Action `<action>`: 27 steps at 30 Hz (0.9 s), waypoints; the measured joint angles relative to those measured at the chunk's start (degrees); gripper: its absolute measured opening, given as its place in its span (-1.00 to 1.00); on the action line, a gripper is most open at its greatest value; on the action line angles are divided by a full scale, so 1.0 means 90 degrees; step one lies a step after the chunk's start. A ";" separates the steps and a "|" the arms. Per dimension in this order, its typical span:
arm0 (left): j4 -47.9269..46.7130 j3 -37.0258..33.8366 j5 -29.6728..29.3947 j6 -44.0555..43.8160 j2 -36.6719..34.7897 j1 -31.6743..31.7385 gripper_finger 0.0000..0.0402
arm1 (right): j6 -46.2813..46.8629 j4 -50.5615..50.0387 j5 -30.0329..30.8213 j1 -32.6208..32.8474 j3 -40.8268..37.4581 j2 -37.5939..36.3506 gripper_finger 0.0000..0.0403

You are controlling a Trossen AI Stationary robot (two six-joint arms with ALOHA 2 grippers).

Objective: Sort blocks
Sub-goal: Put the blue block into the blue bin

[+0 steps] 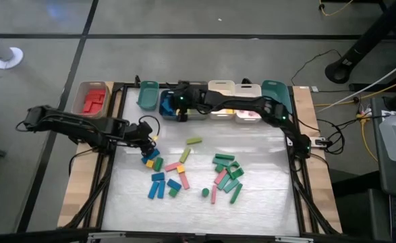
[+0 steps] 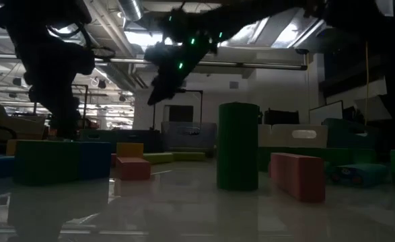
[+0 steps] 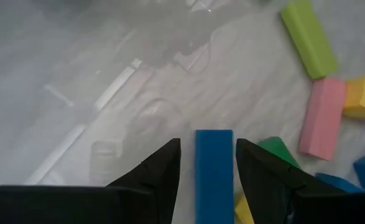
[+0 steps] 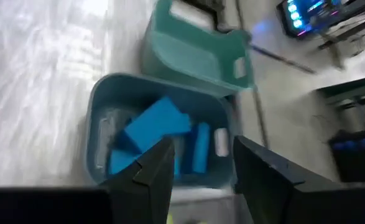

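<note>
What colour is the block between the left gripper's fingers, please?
Blue block; clearest in the left wrist view.

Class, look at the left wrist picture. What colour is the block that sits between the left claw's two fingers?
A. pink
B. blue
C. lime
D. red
B: in the left wrist view a blue block stands between the dark fingers of the left claw.
</note>
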 joint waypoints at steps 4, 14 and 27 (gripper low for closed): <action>0.0108 -0.0003 0.0009 0.0020 0.0228 -0.0237 -0.29 | -0.0006 -0.0808 0.0039 0.0028 -0.0003 -0.0516 -0.18; 0.0541 -0.0011 0.0015 0.0004 0.1273 -0.0706 -0.29 | 0.0586 -0.2103 0.0092 -0.0125 -0.0001 -0.1795 -0.18; 0.0948 0.0023 0.0000 0.0074 0.2426 -0.0791 -0.29 | 0.0964 -0.4191 -0.0134 -0.0413 -0.0006 -0.2368 -0.18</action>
